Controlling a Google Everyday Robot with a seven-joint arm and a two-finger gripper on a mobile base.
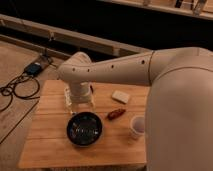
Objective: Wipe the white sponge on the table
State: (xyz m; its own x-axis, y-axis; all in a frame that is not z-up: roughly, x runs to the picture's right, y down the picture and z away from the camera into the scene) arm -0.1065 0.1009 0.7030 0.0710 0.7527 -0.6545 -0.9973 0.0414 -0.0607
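The white sponge (120,96) lies flat on the table (50,145), toward its back edge and right of centre. My gripper (79,104) points down over the back left part of the table, well above the wood and behind the black bowl. Its jaws stand open, with nothing between them. The sponge sits about a hand's width to the gripper's right and is not touched. My pale arm (115,70) sweeps in from the right and hides the table's right edge.
A black bowl (84,128) stands at the table's middle front. A small red-brown item (116,114) lies between the bowl and the sponge. A white cup (137,126) stands at the right. Cables and a blue device (35,67) lie on the floor at left.
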